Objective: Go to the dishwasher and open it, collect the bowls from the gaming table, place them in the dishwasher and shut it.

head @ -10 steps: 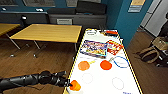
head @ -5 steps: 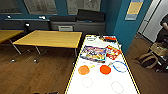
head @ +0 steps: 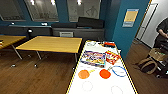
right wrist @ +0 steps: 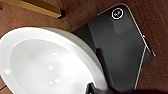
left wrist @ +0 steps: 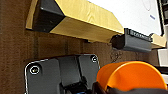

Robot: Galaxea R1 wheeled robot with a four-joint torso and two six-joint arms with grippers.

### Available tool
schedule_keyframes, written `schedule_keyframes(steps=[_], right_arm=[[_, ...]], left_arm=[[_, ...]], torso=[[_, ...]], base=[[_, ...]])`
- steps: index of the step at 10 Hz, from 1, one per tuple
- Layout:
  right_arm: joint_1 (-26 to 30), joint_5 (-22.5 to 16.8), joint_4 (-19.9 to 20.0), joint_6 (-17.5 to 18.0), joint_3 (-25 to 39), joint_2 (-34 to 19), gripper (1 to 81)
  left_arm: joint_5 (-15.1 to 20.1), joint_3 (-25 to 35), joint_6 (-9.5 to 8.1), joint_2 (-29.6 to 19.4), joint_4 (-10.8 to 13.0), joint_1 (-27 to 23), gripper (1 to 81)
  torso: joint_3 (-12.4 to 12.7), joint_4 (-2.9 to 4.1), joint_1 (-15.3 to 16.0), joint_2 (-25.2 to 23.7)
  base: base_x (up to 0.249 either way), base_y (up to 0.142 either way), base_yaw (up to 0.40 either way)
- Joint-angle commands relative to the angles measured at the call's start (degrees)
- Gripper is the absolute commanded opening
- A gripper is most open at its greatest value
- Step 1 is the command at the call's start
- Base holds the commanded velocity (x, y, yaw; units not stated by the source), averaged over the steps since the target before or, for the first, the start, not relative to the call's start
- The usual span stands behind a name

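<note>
Holding orange bowl (left wrist: pixel 130 76), white bowl (right wrist: pixel 47 65), no legible writing

No lettering can be read; the yellow poster (head: pixel 131 17) on the blue wall is blurred

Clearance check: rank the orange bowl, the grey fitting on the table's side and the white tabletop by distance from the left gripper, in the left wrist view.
1. Orange bowl, held in the left gripper.
2. Grey fitting, on the table's wooden side.
3. White tabletop, beyond that side.
</note>
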Motion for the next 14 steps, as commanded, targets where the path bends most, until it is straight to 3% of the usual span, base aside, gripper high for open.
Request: schedule_keyframes(steps=[1, 2, 3, 7, 9, 11, 14], right_arm=[[1.3, -3.2, -1.4, -0.3, 1.0, -1.3, 1.0], [1.3, -3.2, -1.4, -0.4, 0.7, -1.1, 1.0], [1.3, -3.2, -1.4, -0.4, 0.4, -0.8, 1.0], [1.3, -3.7, -2.8, -0.4, -5.5, 1.9, 1.0], [1.6, -5.6, -3.2, -0.3, -9.5, 3.5, 1.0], [1.5, -5.7, -3.2, -0.3, -9.5, 3.6, 1.0], [1.2, -5.7, -4.0, -0.3, -11.1, 6.0, 1.0]], left_arm=[[-9.4, -7.9, 0.33, 4.0, 9.4, 6.1, 1.0], [-11.5, -10.7, 0.42, 5.4, 10.6, 8.6, 1.0], [-14.0, -13.1, 0.42, 6.3, 11.8, 11.0, 1.0], [-23.6, -23.3, 0.51, 8.6, 14.3, 18.3, 1.0], [-25.7, -27.7, 0.68, 10.4, 14.5, 20.7, 1.0], [-28.0, -30.4, 0.95, 12.0, 15.1, 22.1, 1.0], [-28.3, -32.2, 0.95, 14.1, 15.7, 23.5, 1.0]], torso=[[2.3, 0.00, 0.0, 0.0], [3.2, 0.00, 0.0, 0.0], [1.9, 0.00, -0.1, 0.0], [2.3, 0.00, -0.2, -0.1], [2.3, 0.00, -0.2, -0.1], [2.4, 0.00, -0.2, -0.2], [2.4, 0.00, -0.2, -0.2]], base=[[0.000, 0.000, 0.000], [0.000, 0.000, 0.000], [0.000, 0.000, 0.000], [0.000, 0.000, 0.000], [0.000, 0.000, 0.000], [0.000, 0.000, 0.000], [-0.056, 0.000, 0.000]])
